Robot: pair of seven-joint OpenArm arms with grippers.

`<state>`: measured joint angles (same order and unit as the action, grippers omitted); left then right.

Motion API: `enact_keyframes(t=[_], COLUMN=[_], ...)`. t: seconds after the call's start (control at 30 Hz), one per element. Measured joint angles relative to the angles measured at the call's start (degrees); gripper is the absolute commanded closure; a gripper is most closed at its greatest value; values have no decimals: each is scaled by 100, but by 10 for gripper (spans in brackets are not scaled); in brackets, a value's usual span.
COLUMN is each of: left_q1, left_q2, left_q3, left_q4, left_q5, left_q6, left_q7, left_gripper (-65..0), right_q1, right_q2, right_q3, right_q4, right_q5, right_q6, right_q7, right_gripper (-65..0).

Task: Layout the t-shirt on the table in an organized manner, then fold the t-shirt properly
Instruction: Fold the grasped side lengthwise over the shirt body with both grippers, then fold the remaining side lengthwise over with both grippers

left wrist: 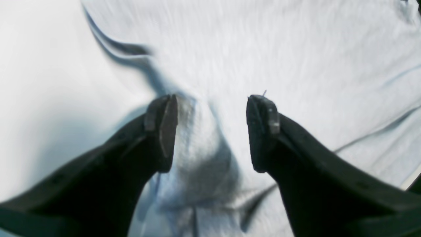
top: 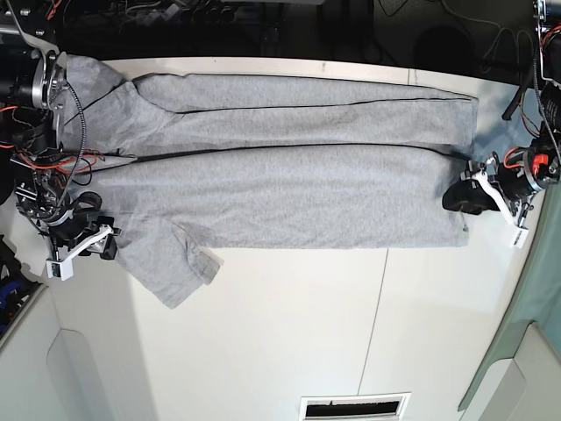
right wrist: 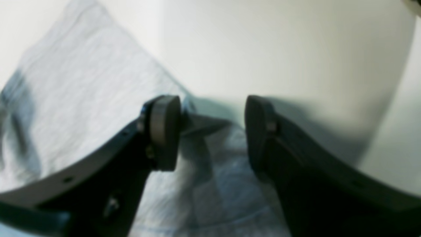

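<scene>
Both grippers have curved black fingers ending in flat, dark, rough-textured pads (left wrist: pixel 168 123). The left gripper (left wrist: pixel 212 126) shows a small metal screw beside one pad. In the base view, white brackets and red wiring sit at each wrist, over black bodies.

— What do you see around the rig?
— A dark cable clutter (top: pixel 219 17) runs behind it, I see a pale grey-green panel (top: pixel 517 342) at one corner, and the light is bright and even.
</scene>
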<state>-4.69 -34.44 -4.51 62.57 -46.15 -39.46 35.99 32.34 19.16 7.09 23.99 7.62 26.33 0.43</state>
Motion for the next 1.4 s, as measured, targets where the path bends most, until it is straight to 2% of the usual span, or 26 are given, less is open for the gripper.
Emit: enact_keyframes(t=[0.1, 0.23, 0.43, 0.6, 0.63, 0.73, 0.9, 0.93, 0.97, 1.0, 1.07, 1.13, 1.23, 1.33, 1.4], left_q1=[-286, -400, -463, -1036, -1189, -1674, -1799, -1803, -1805, -1814, -1803, -1799, -1786, -1670, -1423], left_q2=[-59, -55, 92, 431, 461, 496, 540, 557, 577, 608, 638, 651, 616, 387, 201], left_q3=[-2, -2, -7, -4, -7, -17, -22, -22, -24, -28, -26, -26, -20, -15, -17], left_q4=[7, 4, -407, -1716, -2009, -2730, -2975, -2975, -2975, -2975, -2975, -2979, -2833, -2398, -1947], left_q5=[46, 741, 1799, 2153, 2103, 2094, 1696, 1698, 1692, 1668, 1685, 1624, 1211, 380, -122], left_q6=[0, 164, 1095, 1161, 1145, 1060, 361, 319, 315, 308, 168, 48, 37, 33, 13], left_q7=[24, -188, -1292, -1543, -1718, -1768, -1574, -1513, -1453, -1368, -1325, -1283, -804, 37, 286], left_gripper=[-359, -359, -359, -359, -359, -359, -353, -328, -276, -197, -19, 0, 0, 0, 0], right_q1=[-26, -28, -39, -72, -87, -103, -105, -105, -105, -105, -107, -122, -144, -323, -625], right_q2=[-61, -138, -179, -201, -203, -203, -251, -271, -271, -271, -269, -269, -264, -201, -92], right_q3=[0, 0, 0, 0, 0, 0, 0, 0, 0, 0, 0, 0, 0, 7, 11], right_q4=[4, 17, 39, 52, 57, 68, 68, 68, 68, 68, 98, 162, 378, 992, 1646], right_q5=[2, 57, 157, 175, 177, 199, 236, 260, 267, 264, 262, 221, 90, 90, 114], right_q6=[520, 544, 542, 544, 544, 566, 546, 546, 546, 546, 546, 544, 544, 544, 518], right_q7=[0, 0, -20, 22, 33, 46, 35, 31, 39, 35, -22, -85, -273, -553, -855], right_gripper=[-310, -310, -310, -310, -310, -310, -310, -310, -307, -283, -156, 0, 0, 0, 0])
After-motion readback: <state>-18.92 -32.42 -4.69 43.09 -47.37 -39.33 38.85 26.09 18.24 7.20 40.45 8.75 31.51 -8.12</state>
